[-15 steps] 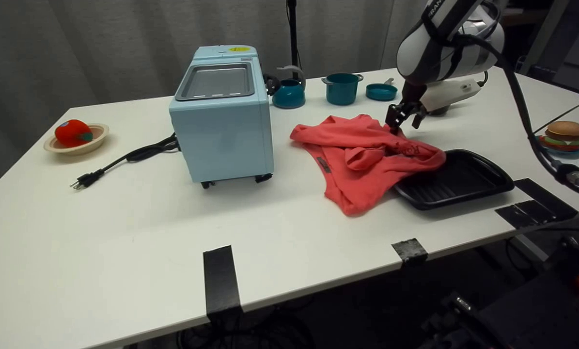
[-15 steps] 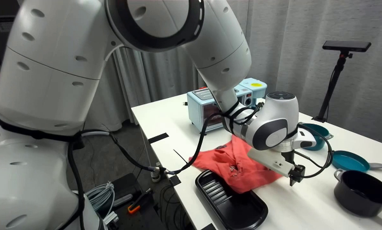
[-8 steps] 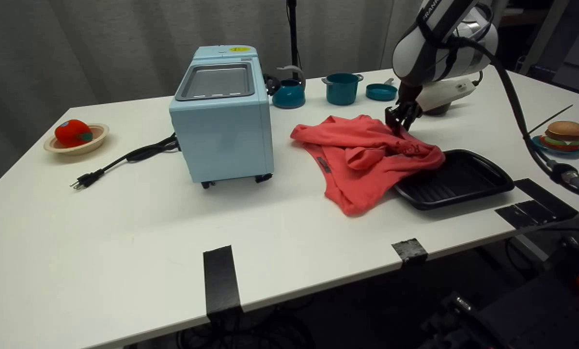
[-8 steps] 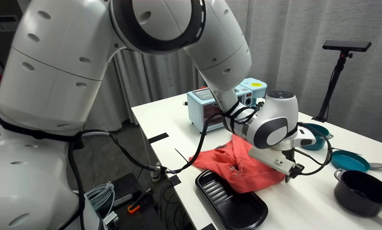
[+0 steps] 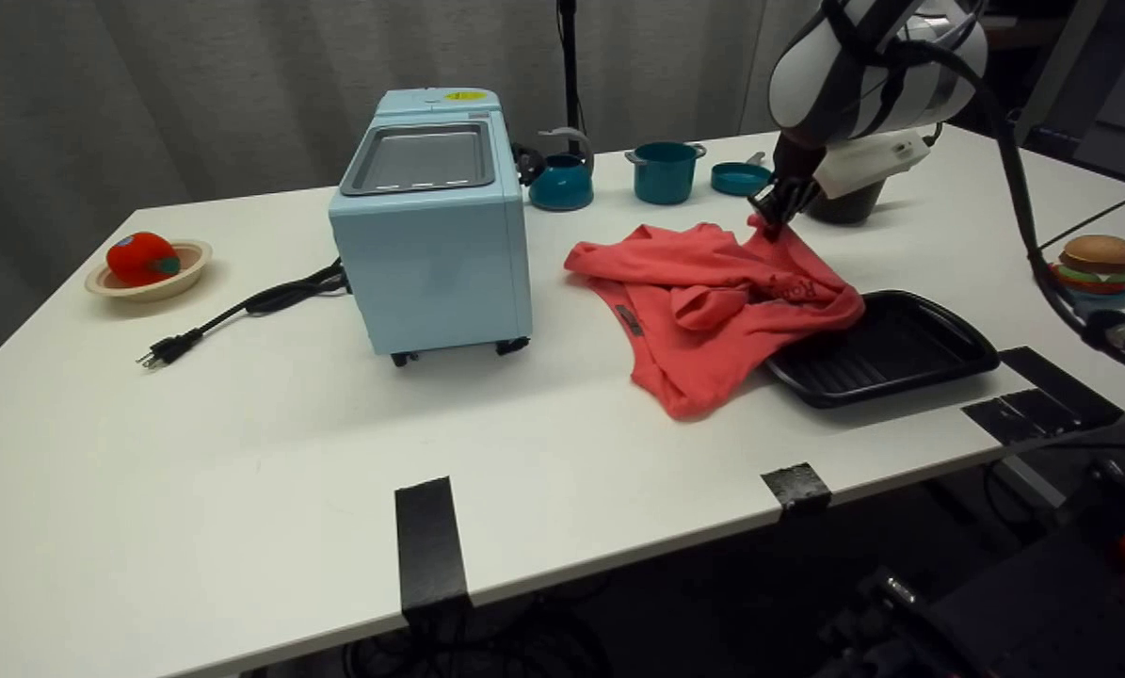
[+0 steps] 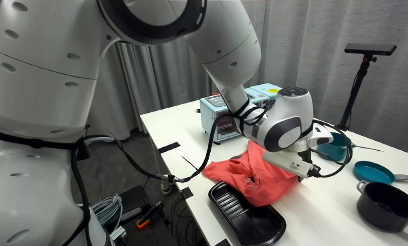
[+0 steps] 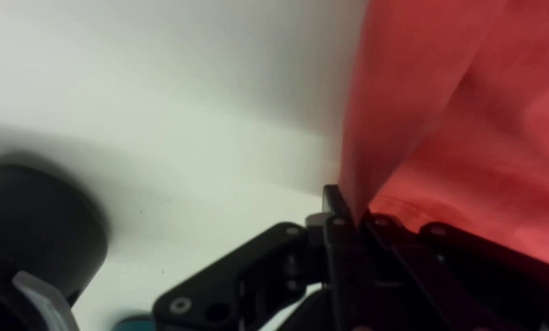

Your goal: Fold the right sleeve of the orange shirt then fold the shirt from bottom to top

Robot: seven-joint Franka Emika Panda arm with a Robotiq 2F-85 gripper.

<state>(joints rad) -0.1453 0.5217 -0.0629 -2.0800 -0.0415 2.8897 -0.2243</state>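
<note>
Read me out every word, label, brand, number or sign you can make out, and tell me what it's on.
"Ro", then letters I can't make out: dark print on the shirt.
Yellow sticker on the blue appliance: any wording is too small to read.
Dark tag on the shirt: too blurred to read.
Nothing else is legible.

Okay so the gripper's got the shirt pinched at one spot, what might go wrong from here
The gripper holds only a narrow pinch, so the shirt may slip free. The shirt also laps over the black tray, so a pull could drag both. The dark pot stands off to one side in the wrist view; a swing that way might bump it.
</note>
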